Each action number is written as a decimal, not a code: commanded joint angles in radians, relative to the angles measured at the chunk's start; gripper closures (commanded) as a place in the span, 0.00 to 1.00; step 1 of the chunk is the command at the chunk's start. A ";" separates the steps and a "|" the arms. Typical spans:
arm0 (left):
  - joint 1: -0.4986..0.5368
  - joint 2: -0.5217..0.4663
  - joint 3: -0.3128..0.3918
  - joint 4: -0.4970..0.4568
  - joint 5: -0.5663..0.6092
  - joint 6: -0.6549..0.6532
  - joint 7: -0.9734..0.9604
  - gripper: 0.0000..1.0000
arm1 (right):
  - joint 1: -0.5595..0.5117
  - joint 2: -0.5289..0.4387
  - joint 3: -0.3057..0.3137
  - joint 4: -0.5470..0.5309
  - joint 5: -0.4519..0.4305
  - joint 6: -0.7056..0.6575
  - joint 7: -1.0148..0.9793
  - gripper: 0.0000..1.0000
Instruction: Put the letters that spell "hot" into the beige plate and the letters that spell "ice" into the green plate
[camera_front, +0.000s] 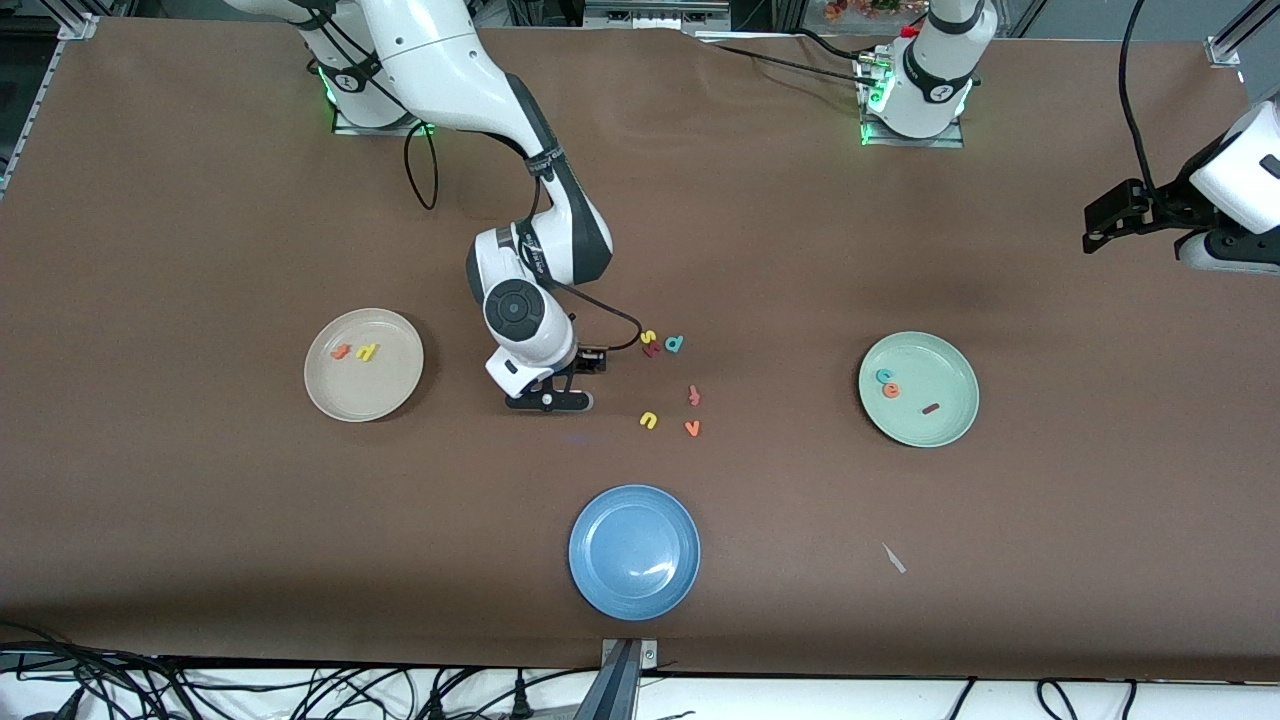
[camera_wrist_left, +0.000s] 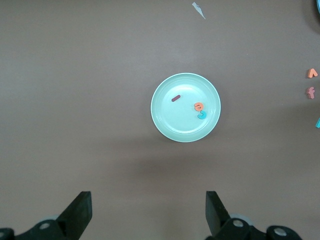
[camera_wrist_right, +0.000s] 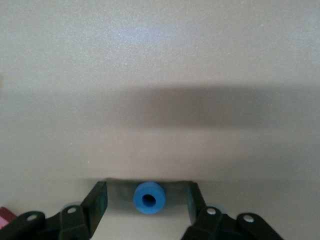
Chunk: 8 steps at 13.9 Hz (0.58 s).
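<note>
My right gripper (camera_front: 548, 400) is down at the table between the beige plate (camera_front: 400, 385) and the loose letters. In the right wrist view it (camera_wrist_right: 147, 189) stands open around the blue ring-shaped o (camera_wrist_right: 149, 198), with a gap on each side. The front view hides the o under that hand. The beige plate holds the yellow h (camera_front: 368, 351) and the orange t (camera_front: 341, 351). In the green plate (camera_front: 945, 372) lie the teal c (camera_front: 884, 376), the orange e (camera_front: 891, 390) and the dark red i (camera_front: 930, 408). My left gripper (camera_front: 1095, 225) waits open, high over the left arm's end of the table.
Loose letters lie mid-table: a yellow s (camera_front: 648, 336), a teal d (camera_front: 674, 344), a red-orange f (camera_front: 694, 396), a yellow u (camera_front: 649, 420), an orange v (camera_front: 692, 428). A blue plate (camera_front: 634, 551) sits nearer the front camera. A white scrap (camera_front: 893, 558) lies beside it.
</note>
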<state>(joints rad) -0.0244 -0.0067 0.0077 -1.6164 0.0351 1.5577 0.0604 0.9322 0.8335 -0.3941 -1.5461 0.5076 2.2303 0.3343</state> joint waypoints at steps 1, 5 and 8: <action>0.008 0.010 0.000 0.029 -0.001 -0.030 0.018 0.00 | 0.008 0.012 0.000 0.011 0.025 0.008 -0.012 0.32; 0.008 0.011 0.000 0.029 -0.001 -0.030 0.019 0.00 | 0.008 0.012 0.000 0.001 0.026 0.006 -0.018 0.42; 0.008 0.011 0.000 0.030 -0.001 -0.030 0.018 0.00 | 0.008 0.012 0.000 0.001 0.026 0.008 -0.018 0.47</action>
<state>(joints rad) -0.0228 -0.0066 0.0086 -1.6164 0.0350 1.5514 0.0604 0.9352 0.8337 -0.3932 -1.5465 0.5081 2.2300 0.3344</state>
